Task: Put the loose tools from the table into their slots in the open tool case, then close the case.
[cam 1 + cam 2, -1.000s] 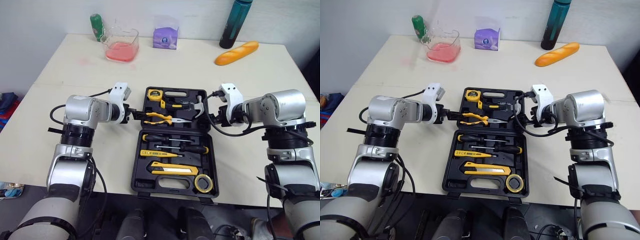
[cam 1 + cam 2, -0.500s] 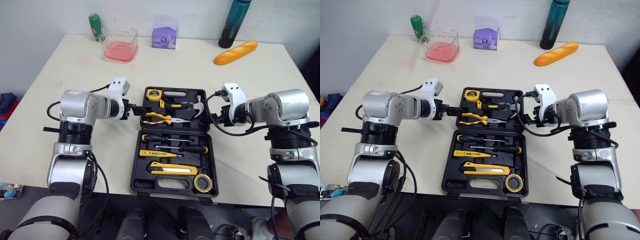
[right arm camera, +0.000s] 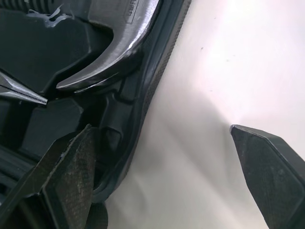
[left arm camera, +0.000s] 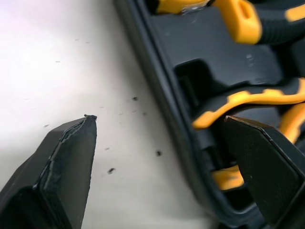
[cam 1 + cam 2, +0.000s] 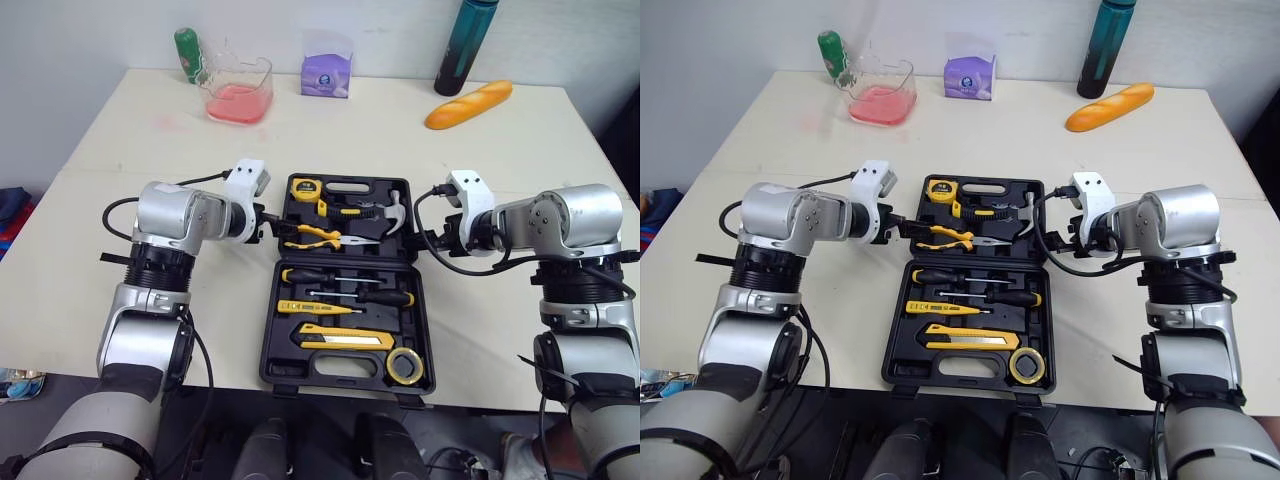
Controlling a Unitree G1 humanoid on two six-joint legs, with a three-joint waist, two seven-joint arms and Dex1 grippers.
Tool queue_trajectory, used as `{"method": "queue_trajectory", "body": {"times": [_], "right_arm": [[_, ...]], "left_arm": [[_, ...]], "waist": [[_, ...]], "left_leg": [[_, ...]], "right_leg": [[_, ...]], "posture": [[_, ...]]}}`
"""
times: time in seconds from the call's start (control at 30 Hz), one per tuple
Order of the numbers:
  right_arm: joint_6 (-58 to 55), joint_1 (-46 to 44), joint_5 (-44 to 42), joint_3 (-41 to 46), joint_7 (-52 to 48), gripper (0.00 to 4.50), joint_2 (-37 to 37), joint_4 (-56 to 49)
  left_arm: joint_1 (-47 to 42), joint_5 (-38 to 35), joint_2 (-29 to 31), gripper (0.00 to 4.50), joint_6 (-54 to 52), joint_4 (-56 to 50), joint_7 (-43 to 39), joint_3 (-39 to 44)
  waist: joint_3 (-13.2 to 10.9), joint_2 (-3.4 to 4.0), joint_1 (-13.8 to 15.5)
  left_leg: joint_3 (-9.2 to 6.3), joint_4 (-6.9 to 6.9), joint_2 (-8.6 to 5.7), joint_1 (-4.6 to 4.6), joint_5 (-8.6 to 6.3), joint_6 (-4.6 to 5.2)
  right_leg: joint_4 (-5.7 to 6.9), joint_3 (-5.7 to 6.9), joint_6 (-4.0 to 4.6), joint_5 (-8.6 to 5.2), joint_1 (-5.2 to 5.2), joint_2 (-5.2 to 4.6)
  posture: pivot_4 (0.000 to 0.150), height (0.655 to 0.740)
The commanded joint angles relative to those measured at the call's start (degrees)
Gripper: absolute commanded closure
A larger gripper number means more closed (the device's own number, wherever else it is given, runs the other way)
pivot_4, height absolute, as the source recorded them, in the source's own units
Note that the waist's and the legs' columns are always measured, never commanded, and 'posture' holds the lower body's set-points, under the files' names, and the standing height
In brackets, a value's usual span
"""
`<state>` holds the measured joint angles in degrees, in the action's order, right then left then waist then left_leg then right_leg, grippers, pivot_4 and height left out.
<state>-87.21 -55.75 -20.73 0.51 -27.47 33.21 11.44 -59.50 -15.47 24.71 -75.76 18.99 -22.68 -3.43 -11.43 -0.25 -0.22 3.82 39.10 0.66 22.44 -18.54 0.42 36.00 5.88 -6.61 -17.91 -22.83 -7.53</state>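
Bench (image 5: 120, 150): pale cream top, seam running left to right across the middle.

Lying or standing directly on it:
- Tool case (image 5: 283, 368), black, open, both halves flat, at the near centre.
- Green bottle (image 5: 188, 55), upright, far left.
- Clear container (image 5: 239, 90) with pink contents, just right of the green bottle.
- Purple packet (image 5: 328, 76), far centre.
- Dark teal bottle (image 5: 463, 48), upright, far right.
- Bread loaf (image 5: 468, 104), lying near the teal bottle.

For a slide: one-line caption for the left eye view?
Left gripper and right gripper, both open, flank the far half of the open tool case.
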Motion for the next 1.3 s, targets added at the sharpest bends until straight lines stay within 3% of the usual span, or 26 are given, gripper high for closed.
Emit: {"method": "queue_trajectory", "body": {"times": [0.03, 0.43, 0.53, 0.6, 0.67, 0.77, 0.8, 0.87, 0.93, 1.3], "right_arm": [[1.22, 0.09, 0.34, 1.06, 0.8, 0.02, -0.07, -0.54], [4.88, 0.05, 2.51, -0.08, 3.15, 0.02, -1.79, 3.56], [4.45, 0.65, 2.13, 0.2, 2.85, 0.88, -1.94, 4.17], [4.2, 1.24, 2.04, 1.12, 3.23, 1.85, -2.28, 4.48], [4.15, 1.76, 2.17, 2.49, 4.18, 2.91, -2.92, 4.65], [3.82, 1.83, 2.3, 4.2, 5.32, 4.34, -3.85, 4.73], [3.62, 1.71, 2.17, 4.98, 5.77, 4.5, -4.24, 4.79], [3.47, 1.59, 1.96, 6.19, 6.66, 4.5, -4.87, 4.81], [3.28, 1.51, 1.88, 7.49, 7.58, 4.5, -5.61, 4.79], [8.46, 1.56, 1.37, 13.63, 12.14, 4.5, -10.64, 1.05]], "left_arm": [[0.97, 0.52, 0.72, 0.0, 0.5, -0.91, -0.46, -0.28], [1.11, 0.65, -0.01, 0.0, 1.26, -0.32, -0.58, -0.32], [0.76, 0.87, -0.47, 0.0, 2.37, 0.44, -0.6, -0.42], [0.44, 0.73, -1.05, 0.25, 2.91, 0.91, -0.57, 0.1], [-0.07, 0.21, -1.66, 0.89, 2.92, 1.52, -1.08, 0.53], [-0.55, 0.19, -2.14, 2.27, 3.35, 2.31, -1.42, 0.69], [-0.75, 0.16, -2.34, 2.78, 3.59, 2.69, -1.46, 0.84], [-1.11, -0.07, -2.7, 3.67, 3.93, 3.23, -1.89, 1.04], [-1.4, -0.31, -2.96, 4.12, 4.15, 3.62, -2.18, 1.17], [-0.82, -0.99, -4.64, 4.2, 13.12, 3.4, 0.81, 6.95]], "waist": [[0.0, 0.0, 0.01], [0.0, 0.0, 0.0], [0.0, 0.0, 0.0], [0.01, -0.01, 0.27], [0.04, -0.06, 0.36], [0.11, -0.17, 0.35], [0.12, -0.19, 0.46], [0.12, -0.2, 0.42], [0.12, -0.2, 0.19], [0.12, -0.2, -0.08]], "left_leg": [[0.0, 0.0, 0.0, 0.0, 0.0, 0.0], [0.0, 0.0, 0.01, 0.0, 0.0, 0.0], [0.0, 0.01, 0.0, -0.01, 0.0, 0.0], [0.0, 0.01, 0.01, -0.02, 0.0, 0.0], [0.0, 0.04, 0.03, -0.02, 0.01, 0.01], [0.01, 0.06, 0.02, -0.02, 0.02, 0.04], [0.0, 0.06, 0.03, -0.04, 0.03, 0.05], [-0.02, 0.08, 0.04, -0.04, 0.06, 0.1], [-0.01, 0.08, 0.03, -0.05, 0.08, 0.09], [-0.03, 0.06, 0.04, -0.05, 0.11, 0.06]], "right_leg": [[0.0, 0.0, 0.0, 0.0, 0.0, 0.0], [0.01, 0.0, 0.0, 0.0, 0.0, -0.01], [0.01, -0.01, 0.0, 0.0, 0.01, -0.01], [0.02, 0.0, 0.0, 0.0, 0.02, -0.01], [0.01, 0.02, 0.0, 0.0, 0.1, -0.03], [-0.02, 0.02, -0.04, 0.02, 0.16, -0.05], [-0.02, 0.03, -0.05, 0.03, 0.21, -0.08], [-0.02, 0.03, -0.09, 0.05, 0.23, -0.11], [-0.02, 0.02, -0.1, 0.06, 0.23, -0.1], [0.03, -0.02, -0.1, 0.08, 0.16, -0.08]], "posture": [[0.15, 0.74], [0.15, 0.74], [0.15, 0.74], [0.15, 0.74], [0.15, 0.74], [0.15, 0.74], [0.15, 0.74], [0.15, 0.74], [0.15, 0.74], [0.15, 0.74]]}}
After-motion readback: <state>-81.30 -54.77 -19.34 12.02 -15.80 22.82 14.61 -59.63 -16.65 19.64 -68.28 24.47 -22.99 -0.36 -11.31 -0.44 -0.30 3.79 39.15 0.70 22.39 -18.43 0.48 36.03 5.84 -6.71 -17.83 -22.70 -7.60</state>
